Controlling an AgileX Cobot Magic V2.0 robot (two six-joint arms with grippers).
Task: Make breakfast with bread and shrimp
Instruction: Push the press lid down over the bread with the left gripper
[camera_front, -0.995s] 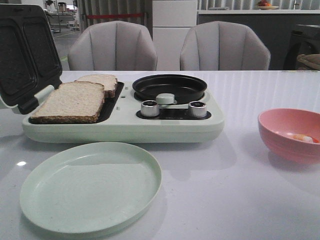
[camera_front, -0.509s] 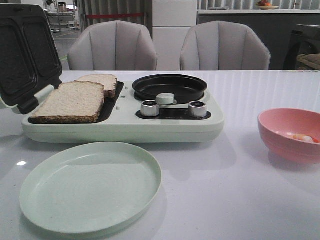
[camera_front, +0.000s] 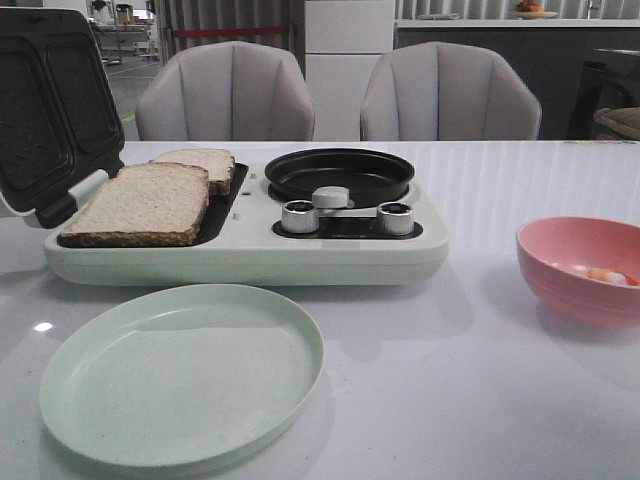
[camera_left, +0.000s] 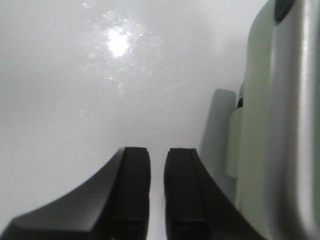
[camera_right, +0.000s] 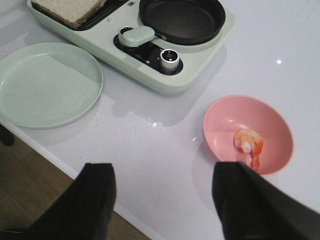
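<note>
Two bread slices lie flat on the dark left plate of the pale green appliance (camera_front: 250, 262): a near slice (camera_front: 145, 203) and a far slice (camera_front: 200, 160). One slice also shows in the right wrist view (camera_right: 70, 9). A shrimp (camera_right: 248, 141) lies in the pink bowl (camera_right: 225, 115); in the front view the shrimp (camera_front: 608, 275) is just visible inside the bowl (camera_front: 560, 240). My right gripper (camera_right: 165, 167) is open and empty, above the table's near edge, short of the bowl. My left gripper (camera_left: 157, 150) is part open and empty, low over the table beside the appliance (camera_left: 280, 125). Neither gripper shows in the front view.
The appliance's black lid (camera_front: 45, 110) stands open at the left. A black pan (camera_front: 338, 172) sits on its right half, behind two knobs (camera_front: 299, 216). An empty pale green plate (camera_front: 180, 370) lies in front of it. Two chairs stand behind the table.
</note>
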